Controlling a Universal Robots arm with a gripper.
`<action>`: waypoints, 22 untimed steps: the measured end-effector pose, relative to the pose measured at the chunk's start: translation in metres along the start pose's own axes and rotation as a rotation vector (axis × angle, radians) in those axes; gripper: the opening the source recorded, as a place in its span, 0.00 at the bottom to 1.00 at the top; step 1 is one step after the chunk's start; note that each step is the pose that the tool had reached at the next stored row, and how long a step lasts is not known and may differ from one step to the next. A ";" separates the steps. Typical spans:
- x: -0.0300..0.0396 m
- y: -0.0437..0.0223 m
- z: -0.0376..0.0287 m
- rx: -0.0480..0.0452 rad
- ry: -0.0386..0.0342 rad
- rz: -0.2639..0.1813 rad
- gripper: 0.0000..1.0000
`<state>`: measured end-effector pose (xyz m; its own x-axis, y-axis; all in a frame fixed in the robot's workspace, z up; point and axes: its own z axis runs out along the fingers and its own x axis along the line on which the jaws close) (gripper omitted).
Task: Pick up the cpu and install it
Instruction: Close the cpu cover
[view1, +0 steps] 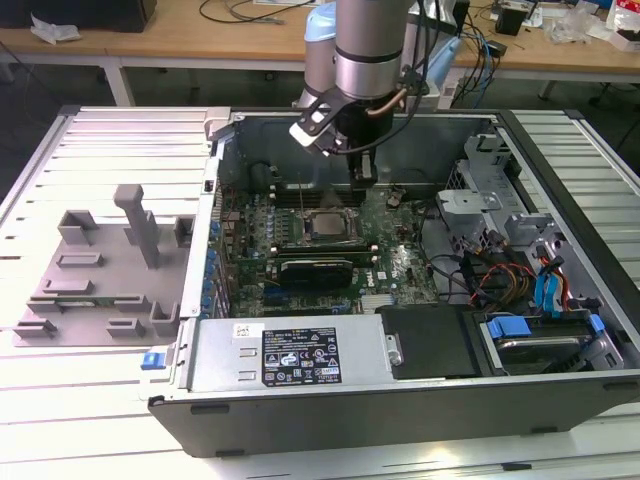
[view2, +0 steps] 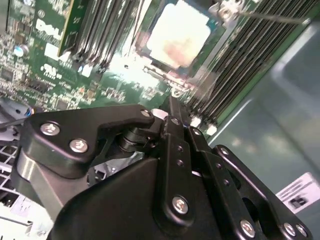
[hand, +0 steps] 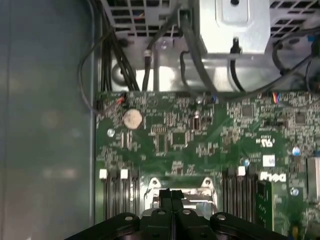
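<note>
While the arm hangs over the open computer case (view1: 380, 410) in the exterior view, the gripper (view1: 363, 180) is low over the motherboard (view1: 400, 265). Its 2 fingers are pressed together and I see nothing between them. The cpu (view1: 326, 226) is not held. It lies flat in the socket (view1: 290, 234), silver side up, so by my judgement it is already placed. From the gripper it lies toward the exterior view's left and a little nearer to the camera, just beside the fingertips and not under them. It is square, without a long axis, and its sides run along the board's edges. A black memory stick (view1: 316, 268) lies on the near side of the socket. A bundle of cables (view1: 500, 275) is well apart on the exterior view's right. A grey plastic fixture (view1: 100, 275) stands outside the case on the exterior view's left.

In the second wrist view, the cpu (view2: 180, 32) is beyond the tip of the gripper (view2: 172, 107), with a strip of green board between them. Rows of memory slots (view2: 245, 65) run along both sides of the socket. Nothing stands between tip and chip. I cannot tell if the metal frame around the chip is latched.

In the first wrist view, the gripper (hand: 171, 196) shows 2 black fingers meeting in 1 thin seam, empty. The bright corner pieces of the socket frame (hand: 207, 184) are close beside them. A coin battery (hand: 132, 118) and black wires (hand: 145, 65) lie farther off on the board's other side.
</note>
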<state>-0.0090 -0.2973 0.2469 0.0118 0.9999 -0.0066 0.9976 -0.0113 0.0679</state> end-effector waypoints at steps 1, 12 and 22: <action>0.0006 -0.0019 -0.0001 0.0000 -0.0001 0.000 0.11; -0.0003 -0.0044 0.0027 0.0269 0.0020 0.000 0.11; -0.0164 -0.0238 0.0081 0.0487 -0.0055 -0.001 0.11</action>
<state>-0.0324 -0.3134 0.2373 0.0115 0.9999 -0.0121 0.9998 -0.0112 0.0193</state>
